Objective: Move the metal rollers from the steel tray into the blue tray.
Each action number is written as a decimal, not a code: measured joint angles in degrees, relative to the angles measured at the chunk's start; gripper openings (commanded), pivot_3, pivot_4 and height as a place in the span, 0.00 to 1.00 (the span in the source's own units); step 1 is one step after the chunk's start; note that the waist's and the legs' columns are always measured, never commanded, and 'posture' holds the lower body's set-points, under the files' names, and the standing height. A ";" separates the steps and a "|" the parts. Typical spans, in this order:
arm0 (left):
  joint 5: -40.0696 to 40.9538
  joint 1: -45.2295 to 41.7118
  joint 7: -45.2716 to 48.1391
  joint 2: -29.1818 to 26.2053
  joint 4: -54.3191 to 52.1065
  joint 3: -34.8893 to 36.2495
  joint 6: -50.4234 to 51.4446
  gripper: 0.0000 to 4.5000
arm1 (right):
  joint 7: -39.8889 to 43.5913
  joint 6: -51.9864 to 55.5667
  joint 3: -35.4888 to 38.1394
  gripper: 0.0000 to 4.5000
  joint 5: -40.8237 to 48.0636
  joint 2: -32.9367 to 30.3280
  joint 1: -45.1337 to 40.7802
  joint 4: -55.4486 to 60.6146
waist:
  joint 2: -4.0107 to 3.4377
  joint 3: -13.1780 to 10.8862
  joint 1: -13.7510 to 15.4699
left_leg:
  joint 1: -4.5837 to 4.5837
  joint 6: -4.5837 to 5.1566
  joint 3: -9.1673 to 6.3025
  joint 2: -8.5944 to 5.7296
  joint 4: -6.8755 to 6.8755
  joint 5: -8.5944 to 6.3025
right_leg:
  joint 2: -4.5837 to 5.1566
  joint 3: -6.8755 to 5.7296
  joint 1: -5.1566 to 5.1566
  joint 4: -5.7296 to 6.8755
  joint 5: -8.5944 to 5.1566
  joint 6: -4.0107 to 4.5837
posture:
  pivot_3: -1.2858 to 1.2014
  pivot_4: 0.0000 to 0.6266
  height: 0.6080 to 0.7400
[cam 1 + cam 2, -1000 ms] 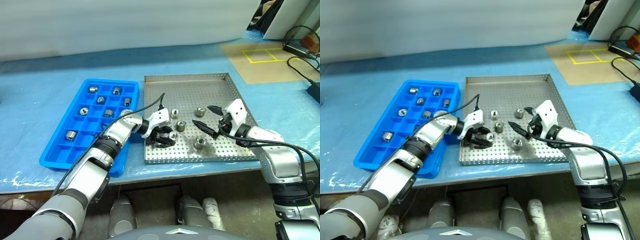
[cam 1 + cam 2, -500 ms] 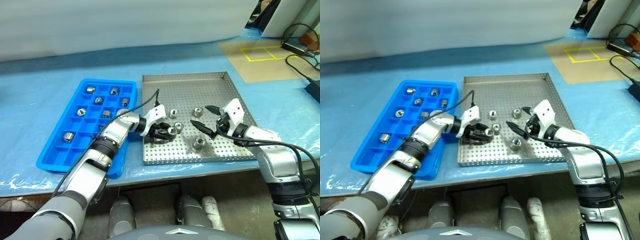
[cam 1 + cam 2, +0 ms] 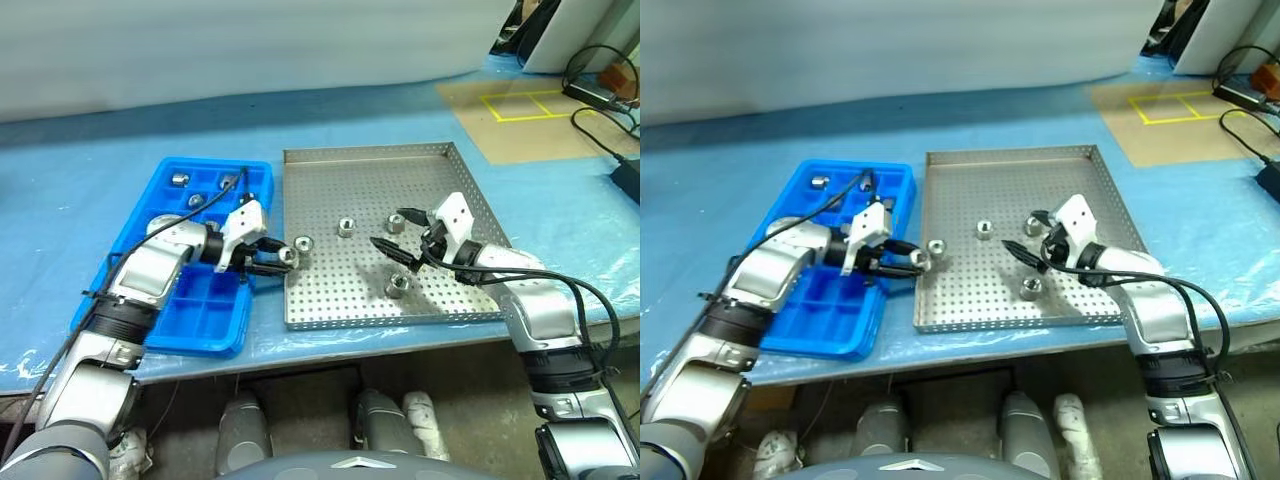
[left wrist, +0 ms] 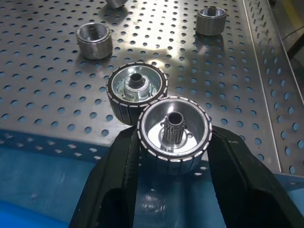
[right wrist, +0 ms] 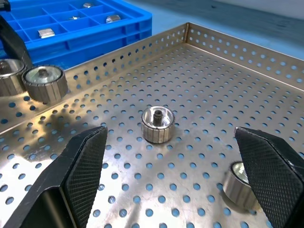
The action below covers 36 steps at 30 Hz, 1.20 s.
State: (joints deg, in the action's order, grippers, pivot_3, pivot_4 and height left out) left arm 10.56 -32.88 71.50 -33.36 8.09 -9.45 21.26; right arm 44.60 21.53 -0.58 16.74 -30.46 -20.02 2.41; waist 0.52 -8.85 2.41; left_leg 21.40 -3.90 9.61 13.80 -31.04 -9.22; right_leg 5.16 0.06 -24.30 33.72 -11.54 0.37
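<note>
left gripper (image 3: 272,262): pinching one roller (image 4: 174,135) between both fingers, at the steel tray's (image 3: 470,190) left rim, right next to the blue tray (image 3: 205,325). Grip is across the knurled sides with the hole end facing the wrist camera, so I'd guess it can go into a cell upright.
second roller (image 3: 303,243): hangs stuck to the side of the held one, close to the left rim.
right gripper (image 3: 392,233): fingers spread wide, low over the steel tray's right half, nothing between them. Points toward a loose roller (image 5: 158,124); looks lined up for the next pick.
other rollers: one (image 3: 346,227) mid-tray, one (image 3: 397,286) nearer the front rim.
blue tray: rollers already in far cells, e.g. (image 3: 180,180). Near cells are free, so a short hop left should finish this drop.
risk: held roller needs to clear the steel rim and the blue wall.
</note>
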 measured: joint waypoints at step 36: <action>8.07 -7.30 8.00 8.95 2.74 -6.47 1.27 0.45 | 13.99 21.65 -2.81 1.00 15.02 -3.16 -5.19 9.43 | 0.00 0.00 0.43 | 0.03 -0.11 0.00 -0.01 -0.12 0.09 | 0.00 0.02 -0.01 0.09 0.01 0.01 | 0.47 0.24 1.00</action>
State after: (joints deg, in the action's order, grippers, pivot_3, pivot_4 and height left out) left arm 18.63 -40.17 79.50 -24.41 10.83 -15.92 22.53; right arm 58.59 43.18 -3.39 31.76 -33.62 -25.21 11.84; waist 0.52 -8.85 2.83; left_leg 21.42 -4.01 9.61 13.79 -31.16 -9.14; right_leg 5.16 0.08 -24.31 33.81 -11.53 0.38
